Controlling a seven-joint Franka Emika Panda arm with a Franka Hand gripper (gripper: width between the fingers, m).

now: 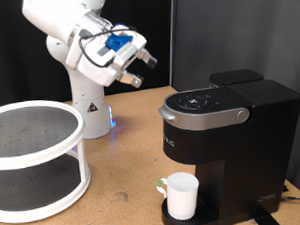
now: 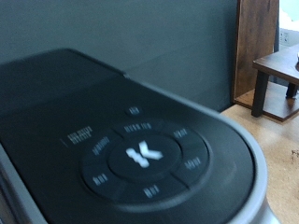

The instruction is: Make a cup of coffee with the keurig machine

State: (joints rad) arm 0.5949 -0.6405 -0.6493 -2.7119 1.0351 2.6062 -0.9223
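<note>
The black keurig machine (image 1: 226, 129) stands at the exterior view's right, lid down, its round button panel (image 1: 198, 101) on top. The small white cup (image 1: 181, 195) stands upright on the drip tray under the spout. My gripper (image 1: 140, 70) hangs in the air to the upper left of the machine's lid, apart from it, its fingers pointing toward the machine with nothing between them. The wrist view shows the machine's top close up, with the round button panel (image 2: 147, 156) and silver-grey rim (image 2: 245, 168); my fingers do not show there.
A white two-tier round rack (image 1: 32, 158) stands at the exterior view's left. My white arm base (image 1: 90, 110) is behind it. A dark curtain hangs behind the wooden table (image 1: 123, 184). A wooden side table (image 2: 280, 75) shows in the wrist view.
</note>
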